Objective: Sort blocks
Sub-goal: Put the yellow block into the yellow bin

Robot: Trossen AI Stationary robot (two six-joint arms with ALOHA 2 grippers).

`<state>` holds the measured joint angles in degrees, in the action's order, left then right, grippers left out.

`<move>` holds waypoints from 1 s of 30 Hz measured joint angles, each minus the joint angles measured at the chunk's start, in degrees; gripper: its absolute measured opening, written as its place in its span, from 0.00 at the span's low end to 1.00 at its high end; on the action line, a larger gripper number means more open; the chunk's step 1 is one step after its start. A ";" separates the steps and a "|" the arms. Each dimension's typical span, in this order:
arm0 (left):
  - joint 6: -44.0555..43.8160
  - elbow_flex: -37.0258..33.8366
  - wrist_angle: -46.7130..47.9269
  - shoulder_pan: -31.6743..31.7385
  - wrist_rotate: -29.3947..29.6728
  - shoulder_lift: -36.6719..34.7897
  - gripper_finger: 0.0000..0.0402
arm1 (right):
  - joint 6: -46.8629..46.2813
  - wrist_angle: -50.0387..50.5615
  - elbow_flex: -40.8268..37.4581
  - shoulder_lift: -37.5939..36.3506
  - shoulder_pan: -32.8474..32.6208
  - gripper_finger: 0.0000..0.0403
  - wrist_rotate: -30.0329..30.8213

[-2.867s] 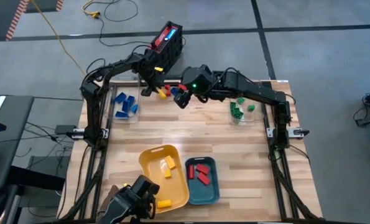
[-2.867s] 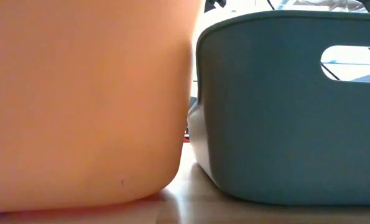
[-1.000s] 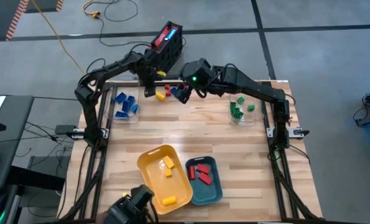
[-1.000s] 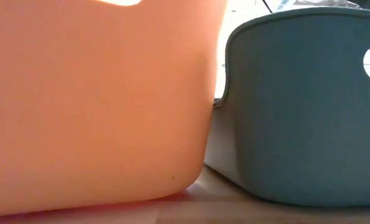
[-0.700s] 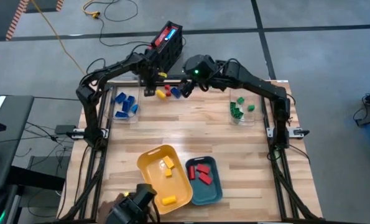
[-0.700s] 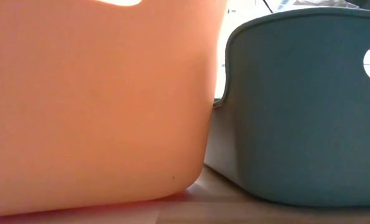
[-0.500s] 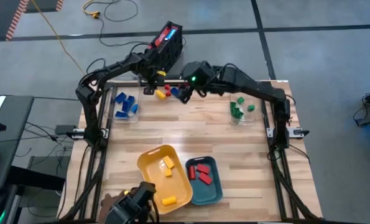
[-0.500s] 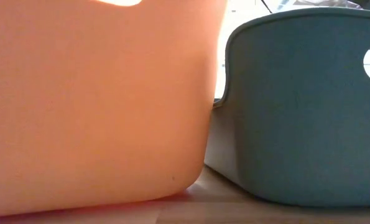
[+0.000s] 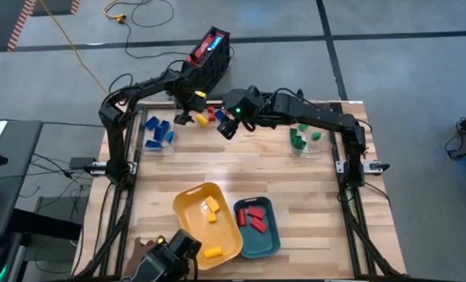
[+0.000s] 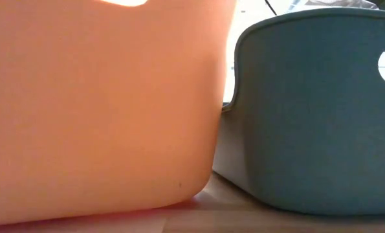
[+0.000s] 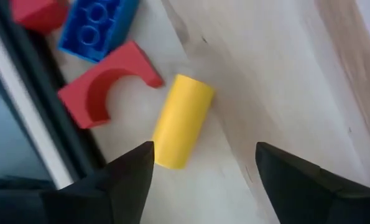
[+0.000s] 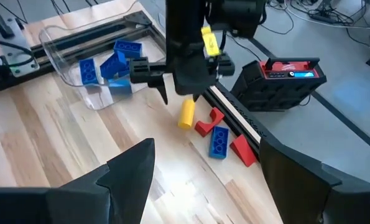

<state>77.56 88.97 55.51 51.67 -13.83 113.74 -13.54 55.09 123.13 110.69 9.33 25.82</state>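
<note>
One yellow cylinder block (image 11: 182, 121), two red blocks (image 12: 208, 122), perhaps one blue block (image 12: 219, 142)

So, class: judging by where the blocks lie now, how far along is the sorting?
Done: yellow blocks in the yellow tray, red in the teal tray, blue in one clear container, green in another.
In hand: nothing; the open left gripper hovers over a yellow cylinder, with the open right gripper nearby.
Left: that cylinder, the red arch, blue brick and another red block.
</note>
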 joint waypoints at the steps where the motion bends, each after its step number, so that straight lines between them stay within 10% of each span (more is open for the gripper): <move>1: 0.40 0.00 -0.04 0.01 -0.15 0.51 0.69 | -0.02 -0.25 0.00 0.00 -0.17 0.75 0.00; 30: -4.95 1.04 5.11 -2.12 -2.10 -0.48 0.69 | -0.54 -2.97 -0.02 0.00 -1.13 0.75 -0.22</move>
<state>72.61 90.01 60.62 49.55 -15.93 113.27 -14.08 52.12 123.11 110.69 8.20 25.61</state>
